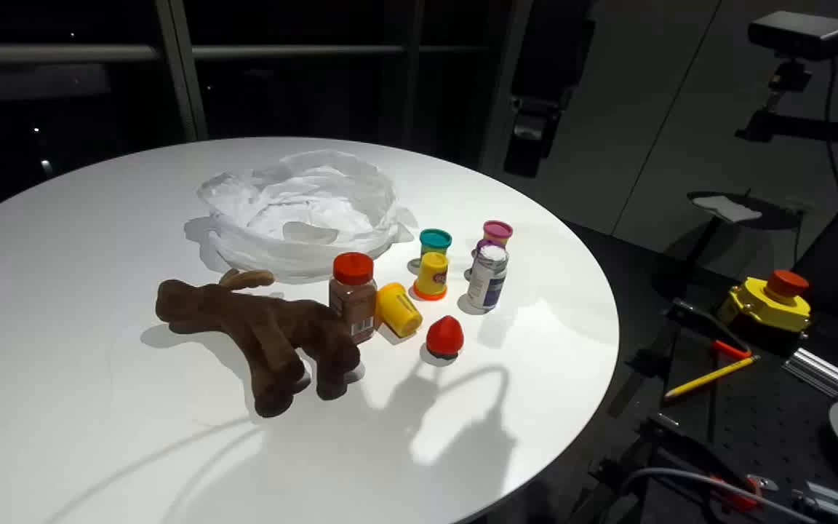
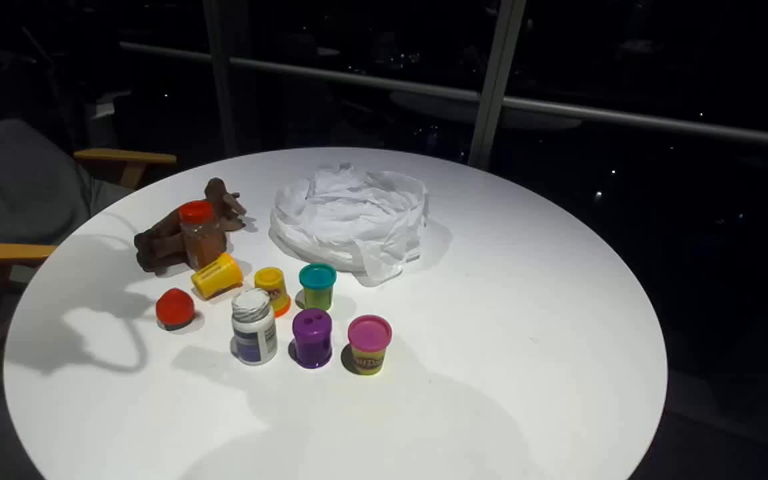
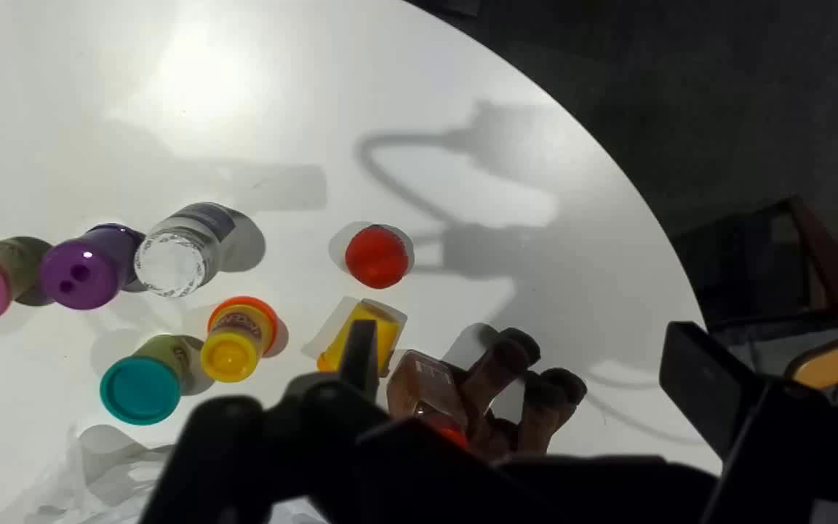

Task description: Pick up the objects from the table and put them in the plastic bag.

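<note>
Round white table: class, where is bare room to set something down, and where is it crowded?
In an exterior view, the table is bare between the plastic bag and the right rim, and between the pink-lidded tub and the near rim. Crowded: the plush toy, red-lidded jar and tipped yellow tub sit close together.

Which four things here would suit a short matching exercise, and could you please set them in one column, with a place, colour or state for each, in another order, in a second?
Column one:
1. purple container
2. plastic bag
3. plush toy
4. gripper

Column two:
A. brown, with long limbs
B. spread wide, holding nothing
C. between the white bottle and the pink-lidded pot
D. whitish and wrinkled

Right pairs: 1-C, 2-D, 3-A, 4-B.
</note>
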`<action>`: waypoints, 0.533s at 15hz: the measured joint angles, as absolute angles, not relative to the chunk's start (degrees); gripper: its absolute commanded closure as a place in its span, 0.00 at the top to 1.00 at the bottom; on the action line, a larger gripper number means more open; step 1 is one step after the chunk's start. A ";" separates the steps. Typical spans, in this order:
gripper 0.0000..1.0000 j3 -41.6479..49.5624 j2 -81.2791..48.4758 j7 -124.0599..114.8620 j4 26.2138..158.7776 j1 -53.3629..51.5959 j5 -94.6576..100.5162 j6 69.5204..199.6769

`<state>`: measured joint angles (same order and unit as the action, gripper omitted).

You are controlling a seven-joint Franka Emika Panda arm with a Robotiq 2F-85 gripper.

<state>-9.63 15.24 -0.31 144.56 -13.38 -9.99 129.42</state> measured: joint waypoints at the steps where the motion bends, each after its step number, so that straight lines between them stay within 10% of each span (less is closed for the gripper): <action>1: 1.00 -9.63 15.25 -0.31 144.31 -13.38 -9.99 129.43; 8: 1.00 -9.63 15.36 -0.31 143.87 -13.37 -9.99 129.43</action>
